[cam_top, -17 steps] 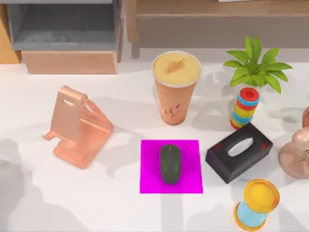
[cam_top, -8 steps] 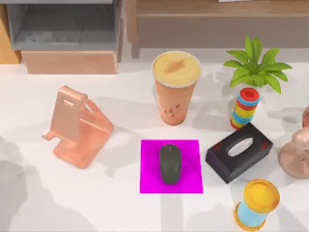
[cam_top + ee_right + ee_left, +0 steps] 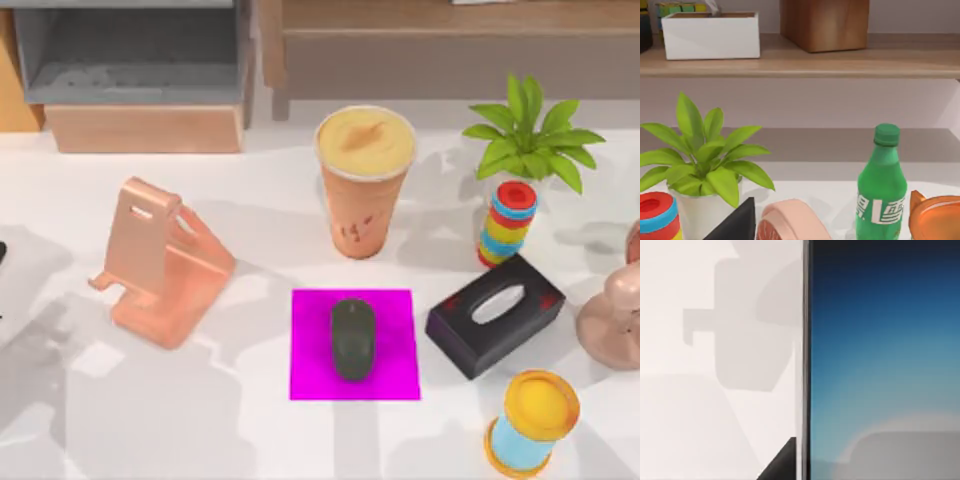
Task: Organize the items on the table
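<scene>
The dark oval mouse (image 3: 352, 339) lay on a flat magenta mat (image 3: 400, 372) mid-counter (image 3: 250, 430), the orange cup (image 3: 364, 180) upright behind it. The smartphone's glossy blue screen (image 3: 880, 360) sat close under the left wrist camera; whether either tool was open, I cannot tell.

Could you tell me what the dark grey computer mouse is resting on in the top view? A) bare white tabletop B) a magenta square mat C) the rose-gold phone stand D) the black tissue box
B: the mouse lies in the middle of the magenta mat, apart from the stand and the tissue box.
</scene>
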Motion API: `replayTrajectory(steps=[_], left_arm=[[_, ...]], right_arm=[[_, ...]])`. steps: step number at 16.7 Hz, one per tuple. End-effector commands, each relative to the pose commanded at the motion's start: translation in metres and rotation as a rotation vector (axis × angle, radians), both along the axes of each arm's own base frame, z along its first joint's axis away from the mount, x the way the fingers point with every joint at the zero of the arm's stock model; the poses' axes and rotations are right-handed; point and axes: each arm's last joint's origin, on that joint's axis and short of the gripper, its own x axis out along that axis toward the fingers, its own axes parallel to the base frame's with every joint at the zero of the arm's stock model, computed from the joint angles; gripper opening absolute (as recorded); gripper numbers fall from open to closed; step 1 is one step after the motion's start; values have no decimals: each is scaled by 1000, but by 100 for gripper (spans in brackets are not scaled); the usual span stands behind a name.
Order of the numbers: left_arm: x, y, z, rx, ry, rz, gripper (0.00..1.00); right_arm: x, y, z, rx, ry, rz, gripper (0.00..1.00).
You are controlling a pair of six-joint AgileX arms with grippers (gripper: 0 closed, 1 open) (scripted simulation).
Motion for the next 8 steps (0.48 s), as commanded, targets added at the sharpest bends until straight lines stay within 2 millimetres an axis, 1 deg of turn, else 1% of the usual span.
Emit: replayTrajectory(steps=[4, 6, 8], left_arm=[[-9, -30, 14, -57, -189, -27, 0], [-15, -42, 18, -103, -264, -47, 0], [-22, -56, 27, -166, -374, -68, 0]], right_arm=[[0, 0, 0, 0, 0, 0, 100], [0, 0, 0, 0, 0, 0, 100], [0, 0, 0, 0, 0, 0, 100]])
